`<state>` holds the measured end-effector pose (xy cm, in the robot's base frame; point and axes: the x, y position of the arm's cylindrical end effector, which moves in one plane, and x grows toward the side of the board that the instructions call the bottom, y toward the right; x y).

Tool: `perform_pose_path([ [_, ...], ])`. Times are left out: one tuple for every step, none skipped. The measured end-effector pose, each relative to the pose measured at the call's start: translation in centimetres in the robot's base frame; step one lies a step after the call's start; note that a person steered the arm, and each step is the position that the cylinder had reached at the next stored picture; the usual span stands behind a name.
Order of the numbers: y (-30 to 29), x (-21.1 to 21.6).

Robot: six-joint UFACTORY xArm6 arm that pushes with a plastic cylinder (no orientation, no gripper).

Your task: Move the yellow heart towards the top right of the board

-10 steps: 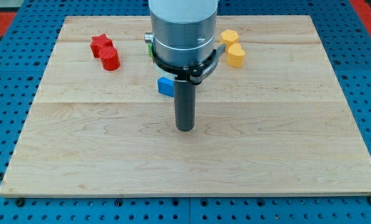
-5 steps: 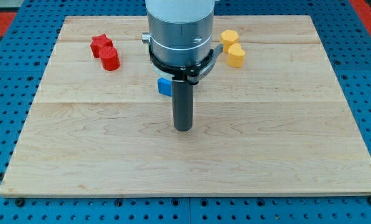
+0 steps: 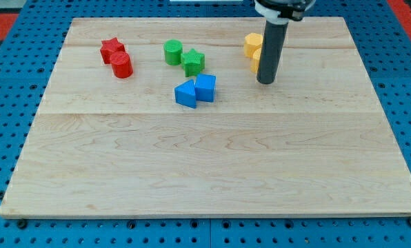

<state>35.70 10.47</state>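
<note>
My tip (image 3: 265, 81), a bare rod with no pincer to close, is resting just below-right of the yellow heart (image 3: 255, 61), seemingly lining up a push.

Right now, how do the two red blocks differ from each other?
The red star has points; the red cylinder is round with a flat top. The red star lies nearer the view's top left, the red cylinder just below and right of it. Both share one colour, sit close together, far from my tip.
</note>
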Motion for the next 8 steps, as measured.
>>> perform_pose_path([
  [0.3, -2.4],
  [1.5, -4.8],
  [1.5, -1.9],
  [1.2, -4.8],
  [1.5, -5.7],
  [-1.0, -4.3],
  [-0.9, -6.7],
  [1.2, -8.0],
])
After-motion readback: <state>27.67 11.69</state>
